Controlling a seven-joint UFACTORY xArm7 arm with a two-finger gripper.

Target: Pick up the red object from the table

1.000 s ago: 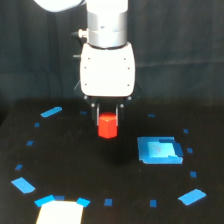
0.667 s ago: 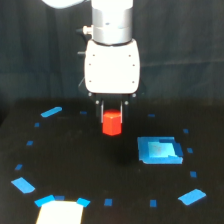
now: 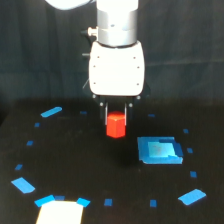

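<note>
Further right than a second ago, the red object (image 3: 115, 125) now hangs clear of the table (image 3: 95, 165), carried sideways between the gripper's (image 3: 116, 120) two dark fingers at the centre of the frame. The jaws are closed against its sides, just wide enough to clamp it, and nothing else is in their hold. A gap of black surface shows beneath the block, so the lift looks essentially done; what may remain, judging from this view alone, is only to carry it a little further and hold it steady.

Moving from the left of the frame: the table is flat, matte black, dotted with small blue tape marks (image 3: 51, 111) forming a loose ring. At the lower left edge sits a white patch (image 3: 59, 212), pale and rectangular, flanked by blue tape.

In the middle, the arm's wrist housing (image 3: 116, 67) is glossy white with rounded corners, topped by a smooth grey cylinder. Below it, the red object is a small, bright red-orange block with angled facets, matte, and about as wide as the fingers gripping it.

To the right and slightly lower lies a flat blue square block (image 3: 159, 150), thin, light blue, resting on the table well apart from the gripper and untouched.
</note>
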